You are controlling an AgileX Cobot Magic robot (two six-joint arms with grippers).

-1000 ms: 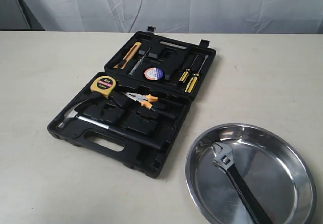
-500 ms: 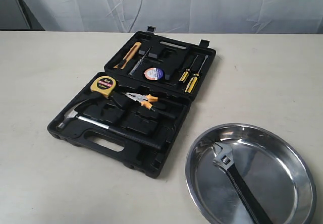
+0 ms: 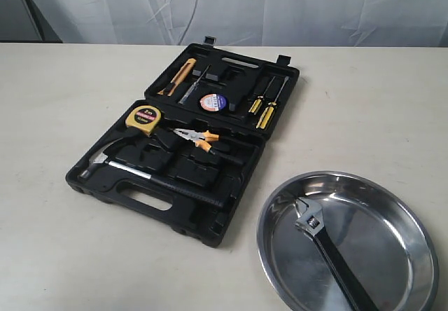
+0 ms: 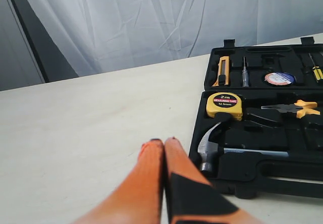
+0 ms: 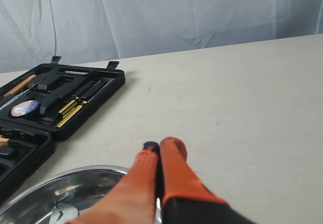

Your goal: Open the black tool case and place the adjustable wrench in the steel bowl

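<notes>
Adjustable wrench lies flat in the steel bowl, silver head toward the black tool case, handle reaching toward the opposite rim. Case lies open on the bench, just beside the bowl. Right hand: fingers pressed together, empty, by the bowl's rim, clear of the wrench. Left hand: pressed together, empty, near the case's hammer corner, well apart from the wrench.

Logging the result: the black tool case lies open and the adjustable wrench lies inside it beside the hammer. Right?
No. The black tool case lies open, but the adjustable wrench lies in the steel bowl, as the exterior view shows.
</notes>
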